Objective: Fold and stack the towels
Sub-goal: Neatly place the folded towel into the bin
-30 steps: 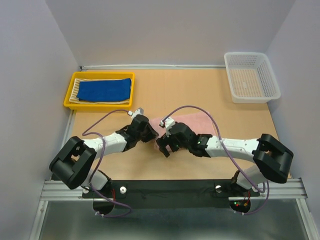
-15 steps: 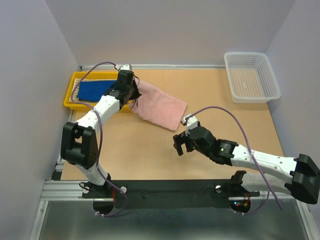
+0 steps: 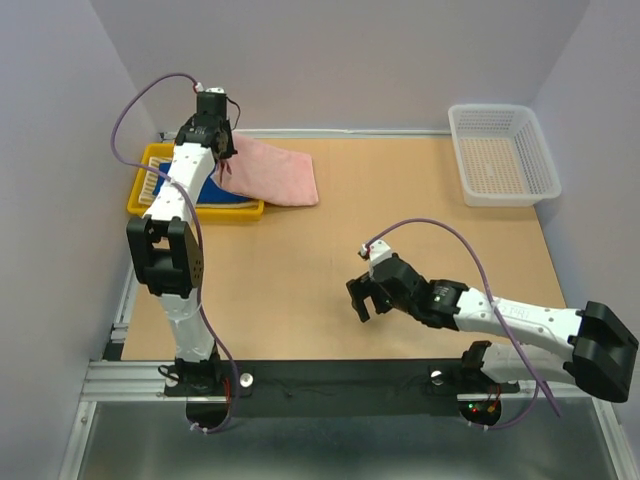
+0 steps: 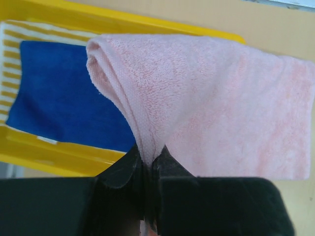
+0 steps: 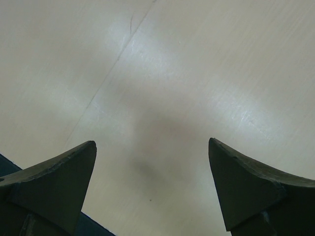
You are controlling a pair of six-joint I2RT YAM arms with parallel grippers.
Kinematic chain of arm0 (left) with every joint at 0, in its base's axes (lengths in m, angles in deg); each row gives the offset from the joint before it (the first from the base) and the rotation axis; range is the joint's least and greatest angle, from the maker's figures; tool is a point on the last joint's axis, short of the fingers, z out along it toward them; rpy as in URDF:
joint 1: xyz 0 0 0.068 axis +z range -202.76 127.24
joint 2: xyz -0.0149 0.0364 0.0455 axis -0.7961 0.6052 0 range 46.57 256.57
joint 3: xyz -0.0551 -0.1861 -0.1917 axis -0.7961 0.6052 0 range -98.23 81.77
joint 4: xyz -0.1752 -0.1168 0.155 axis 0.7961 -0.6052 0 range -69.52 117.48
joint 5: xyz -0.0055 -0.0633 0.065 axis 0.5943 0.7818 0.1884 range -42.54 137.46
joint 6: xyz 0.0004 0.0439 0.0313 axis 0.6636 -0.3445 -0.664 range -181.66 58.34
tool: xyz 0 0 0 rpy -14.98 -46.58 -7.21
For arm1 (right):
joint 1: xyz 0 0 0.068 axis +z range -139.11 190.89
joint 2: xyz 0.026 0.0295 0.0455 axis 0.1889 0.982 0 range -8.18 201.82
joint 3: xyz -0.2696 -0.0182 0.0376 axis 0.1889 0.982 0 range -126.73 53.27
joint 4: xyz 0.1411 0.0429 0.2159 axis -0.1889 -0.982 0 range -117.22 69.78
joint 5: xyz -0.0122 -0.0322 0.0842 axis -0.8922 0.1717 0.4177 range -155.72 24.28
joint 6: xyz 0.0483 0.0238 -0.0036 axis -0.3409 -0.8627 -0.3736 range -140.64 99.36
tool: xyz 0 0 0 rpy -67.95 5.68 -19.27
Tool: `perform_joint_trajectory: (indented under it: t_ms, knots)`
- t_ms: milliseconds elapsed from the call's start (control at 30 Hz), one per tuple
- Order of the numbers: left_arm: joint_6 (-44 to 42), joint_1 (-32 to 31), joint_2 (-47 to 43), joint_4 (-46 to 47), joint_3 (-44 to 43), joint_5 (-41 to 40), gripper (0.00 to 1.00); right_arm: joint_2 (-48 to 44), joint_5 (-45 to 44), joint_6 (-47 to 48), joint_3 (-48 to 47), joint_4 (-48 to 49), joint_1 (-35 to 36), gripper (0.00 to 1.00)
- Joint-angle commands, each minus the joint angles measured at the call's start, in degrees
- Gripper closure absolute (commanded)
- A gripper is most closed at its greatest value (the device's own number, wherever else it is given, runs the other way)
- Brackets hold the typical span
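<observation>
Pink towel [image 4: 216, 98] spreads away from the left pincer [image 4: 149, 160] clamping its edge.

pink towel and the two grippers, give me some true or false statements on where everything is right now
1. The left gripper is shut on the pink towel. True.
2. The right gripper holds a corner of the pink towel. False: it is open and holds nothing, over bare table.
3. The blue towel lies on the striped towel in the yellow tray. True.
4. The pink towel lies wholly inside the tray. False: most of it stretches past the tray's rim over the table.
5. The white basket holds a folded towel. False: no towel is in it.
</observation>
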Motion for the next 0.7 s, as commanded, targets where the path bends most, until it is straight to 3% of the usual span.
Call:
perform_joint_trajectory:
  t_ms: [0,233,667]
  knots:
    - [-7.3,2.2,1.0,-4.8,-7.8,-4.7,1.00,2.5,2.1,-0.4,-4.8,-2.1,-0.3,0.00]
    - [-15.8,5.5,4.6,-8.6,-16.5,-7.1,1.00,7.7,4.7,0.9,-9.4,-5.5,-0.3,0.00]
    - [-21.3,10.0,9.2,-7.3,-19.0,-13.6,1.00,15.5,4.3,3.5,-17.4,-10.4,-0.3,0.00]
